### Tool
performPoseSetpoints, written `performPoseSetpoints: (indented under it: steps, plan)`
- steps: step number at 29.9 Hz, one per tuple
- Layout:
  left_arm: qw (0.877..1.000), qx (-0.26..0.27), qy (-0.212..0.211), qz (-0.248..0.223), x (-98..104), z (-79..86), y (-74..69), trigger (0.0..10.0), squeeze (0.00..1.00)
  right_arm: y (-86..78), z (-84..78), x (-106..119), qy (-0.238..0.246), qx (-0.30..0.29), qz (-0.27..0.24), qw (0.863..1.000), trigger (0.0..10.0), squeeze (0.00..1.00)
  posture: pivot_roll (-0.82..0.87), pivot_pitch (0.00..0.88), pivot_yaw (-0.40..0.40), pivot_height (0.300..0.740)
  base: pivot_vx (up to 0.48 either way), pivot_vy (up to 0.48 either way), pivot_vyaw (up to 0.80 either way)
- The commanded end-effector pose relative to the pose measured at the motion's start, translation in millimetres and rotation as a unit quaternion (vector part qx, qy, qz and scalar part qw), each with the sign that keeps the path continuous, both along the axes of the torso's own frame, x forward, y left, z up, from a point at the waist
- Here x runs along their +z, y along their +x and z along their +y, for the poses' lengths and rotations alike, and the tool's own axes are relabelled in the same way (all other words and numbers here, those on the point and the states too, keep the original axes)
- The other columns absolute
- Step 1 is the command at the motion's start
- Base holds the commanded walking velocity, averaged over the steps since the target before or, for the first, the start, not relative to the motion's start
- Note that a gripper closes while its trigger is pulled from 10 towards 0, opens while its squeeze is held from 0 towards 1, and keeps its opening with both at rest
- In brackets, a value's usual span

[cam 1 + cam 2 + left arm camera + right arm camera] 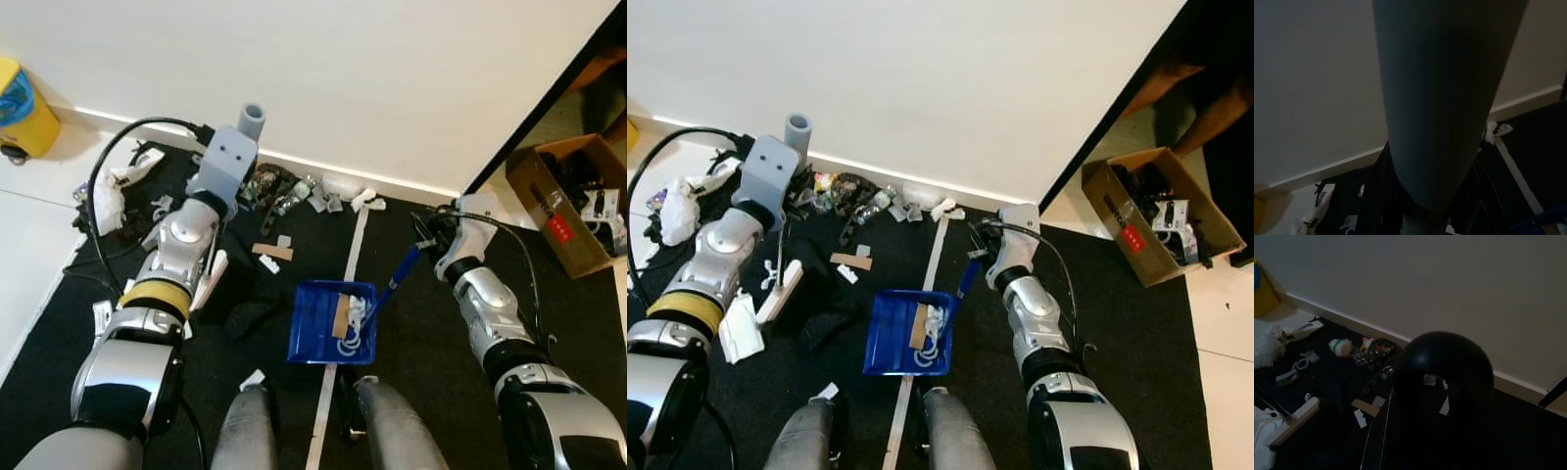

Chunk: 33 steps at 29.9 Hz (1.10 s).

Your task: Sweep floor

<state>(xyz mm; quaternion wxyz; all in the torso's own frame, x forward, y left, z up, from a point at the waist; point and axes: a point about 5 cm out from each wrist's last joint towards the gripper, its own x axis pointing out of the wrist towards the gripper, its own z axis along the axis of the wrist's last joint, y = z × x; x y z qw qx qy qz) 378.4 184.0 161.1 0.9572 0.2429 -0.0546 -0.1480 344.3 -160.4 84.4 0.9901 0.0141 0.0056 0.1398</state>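
Observation:
A blue dustpan (318, 328) lies on the black carpet just ahead of my feet, holding a cardboard scrap and white bits (349, 318). Its blue handle (399, 274) slants up to my right gripper (428, 238), which is shut on it. My left gripper (231, 157) is raised near the wall, shut on the grey broom handle (253, 118); that handle looms large in the left wrist view (1440, 98). The white broom head (210, 280) rests on the carpet beside my left forearm. Litter (284, 189) is heaped along the skirting, with a cardboard piece (272, 251) nearer me.
A white tape strip (348, 257) runs along the carpet from the wall toward my legs (245, 431). White bags and cables (108, 191) lie at the left, with a yellow bin (20, 108) beyond. An open cardboard box (573, 201) sits on the right.

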Motion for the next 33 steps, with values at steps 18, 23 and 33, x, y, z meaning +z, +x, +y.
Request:
performPoseSetpoints:
  steps: [18,23,33]
  plan:
    - [0.990,-0.035,-0.123,0.064,-39.6,-67.7,-7.0,10.0,0.00,-13.3,-1.8,-22.6,0.015,-0.012,0.049,0.999,10.0,0.00,-0.06,0.330,-0.048,0.740,0.000,0.000,0.00]
    - [0.979,-0.025,-0.187,0.077,-40.8,-91.9,-7.5,10.0,0.00,-13.9,1.0,-23.7,0.015,-0.009,0.052,0.999,10.0,0.00,-0.06,0.328,-0.042,0.740,0.000,0.000,0.00]
    - [0.953,-0.020,-0.276,0.125,-43.6,-126.9,-10.6,10.0,0.00,-17.6,2.4,-29.2,0.016,-0.009,0.065,0.998,10.0,0.00,-0.07,0.331,-0.028,0.740,0.000,0.000,0.00]
